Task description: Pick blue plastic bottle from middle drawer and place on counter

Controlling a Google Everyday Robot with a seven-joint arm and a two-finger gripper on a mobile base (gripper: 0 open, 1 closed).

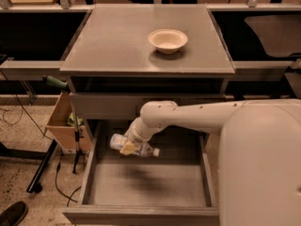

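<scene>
Gripper [127,145] (with bottle [145,150]) above middle drawer [150,186]

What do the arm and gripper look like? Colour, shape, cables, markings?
Arm: smooth off-white shell, fat rounded tubular links, a few small dark dots near the elbow. No exposed cables or printed markings visible. Gripper, over the middle drawer at the blue plastic bottle: same off-white, narrower than the links.

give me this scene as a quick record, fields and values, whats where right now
gripper: gripper, over the open drawer, shut on the bottle
held object: small clear plastic bottle with pale label, lying sideways, clear of the drawer floor
drawer: wide grey middle drawer, pulled open
counter: flat grey counter, above the drawer
on counter: white paper bowl, upright
task stage: bottle not yet on counter
</scene>
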